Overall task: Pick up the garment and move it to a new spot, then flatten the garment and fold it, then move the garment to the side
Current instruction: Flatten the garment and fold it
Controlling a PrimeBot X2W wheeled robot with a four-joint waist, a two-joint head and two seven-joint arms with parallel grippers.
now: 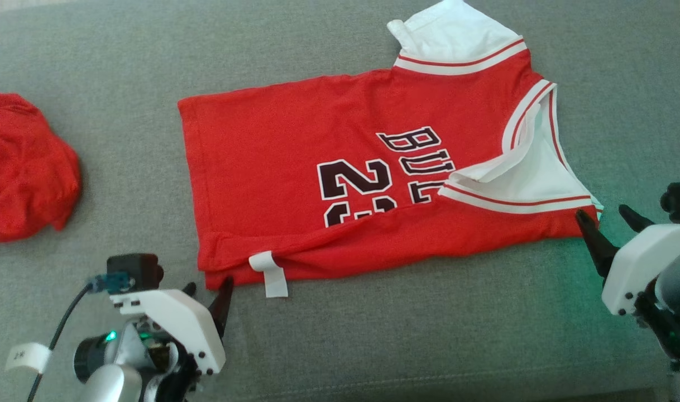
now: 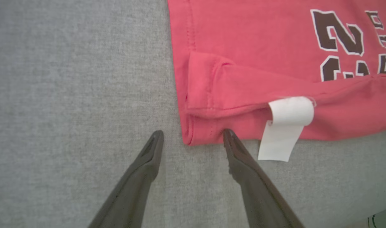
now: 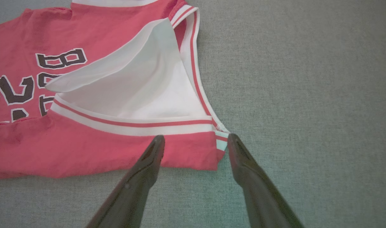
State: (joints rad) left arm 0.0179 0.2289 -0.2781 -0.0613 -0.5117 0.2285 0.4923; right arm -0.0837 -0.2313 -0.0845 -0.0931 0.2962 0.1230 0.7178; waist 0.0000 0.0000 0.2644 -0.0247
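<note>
Presently the left gripper [image 1: 209, 286] stands open at the near-left hem corner of the red basketball jersey [image 1: 295, 156], which lies mid-cushion. The right gripper [image 1: 602, 213] stands open at the near-right shoulder corner. Folding stage, judged; next, both corners need pinching together.

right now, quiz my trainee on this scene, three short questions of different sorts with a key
1. Which gripper stands nearest the white fabric label at the hem of the red basketball jersey with white trim?
2. True or false: the right gripper is shut on the jersey's shoulder.
3. What lies apart from the jersey, at the head view's left, on the grey fabric surface? A) crumpled red cloth B) folded blue towel C) white sock
Key: 1 the left gripper; 2 false, its jaws stand open; 3 A.
</note>
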